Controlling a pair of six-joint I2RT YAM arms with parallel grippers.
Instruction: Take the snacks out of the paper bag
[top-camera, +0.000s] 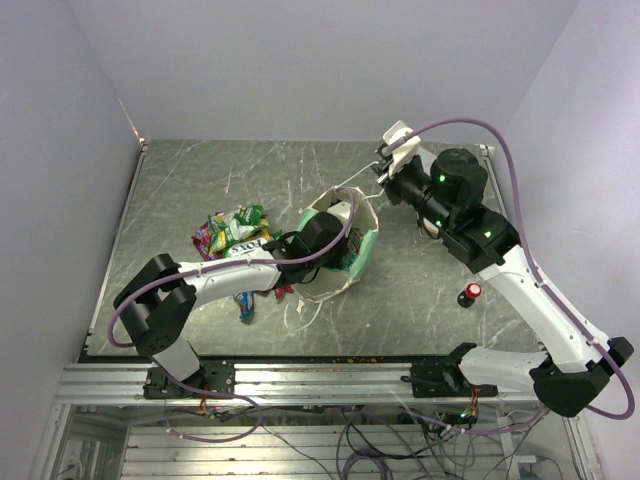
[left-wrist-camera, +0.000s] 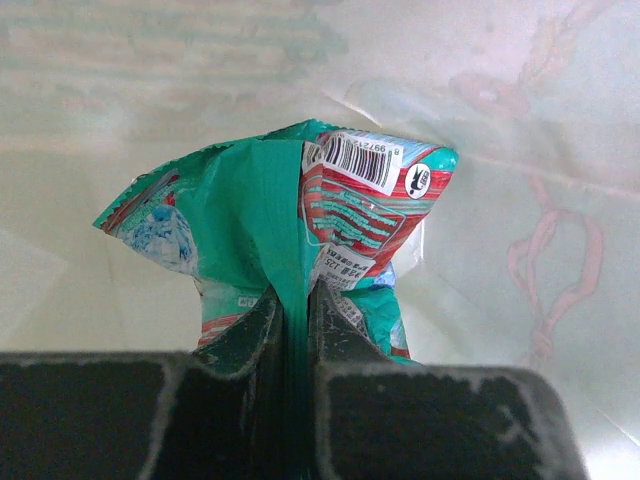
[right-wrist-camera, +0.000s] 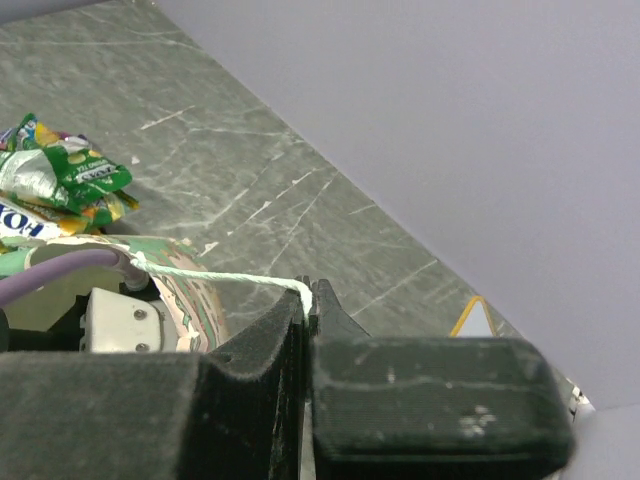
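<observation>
Left end effector (left-wrist-camera: 292, 300) inside the paper bag (left-wrist-camera: 520, 130), clamped on a teal packet (left-wrist-camera: 250, 220).

The packet was inside the bag, with its flat crimped seam pinched between the closed fingers. It looked light, thin and glossy, a soft foil that crumples and may slip, so the seam was a good place to hold. The right end effector (right-wrist-camera: 305, 305) was closed on the thin string handle (right-wrist-camera: 220, 276) and held the bag mouth up; the paper seemed easy to tear. A pile of snacks (top-camera: 232, 232) lay on the grey marbled bench (top-camera: 430, 300) beside the bag.
</observation>
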